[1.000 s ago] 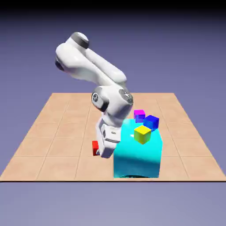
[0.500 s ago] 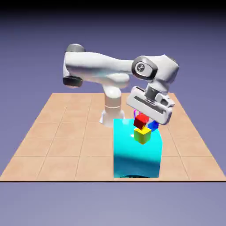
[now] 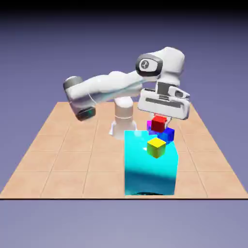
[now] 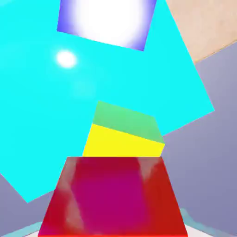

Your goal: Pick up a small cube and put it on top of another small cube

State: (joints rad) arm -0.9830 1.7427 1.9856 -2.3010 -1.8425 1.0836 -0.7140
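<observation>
The small red cube (image 3: 158,123) hangs under my gripper (image 3: 159,121), which is shut on it above the big cyan block (image 3: 150,167). It hovers just over the yellow cube and in front of the purple cube (image 3: 149,126). The yellow cube (image 3: 156,147) sits on the cyan block nearer the camera. In the hand view the red cube (image 4: 113,196) fills the bottom and hides the fingertips. Beyond it lie the yellow cube (image 4: 122,134), a glare-washed blue cube (image 4: 104,21) and the cyan block's top (image 4: 41,115).
The tan tiled table (image 3: 63,150) spreads around the cyan block. The robot's base (image 3: 122,121) stands behind the block. A corner of the table (image 4: 203,23) shows at the hand view's upper right.
The gripper carried the red cube up from the table at the block's left to above the cubes. In the last half second it rose slightly and shifted back toward the blue and purple cubes.
</observation>
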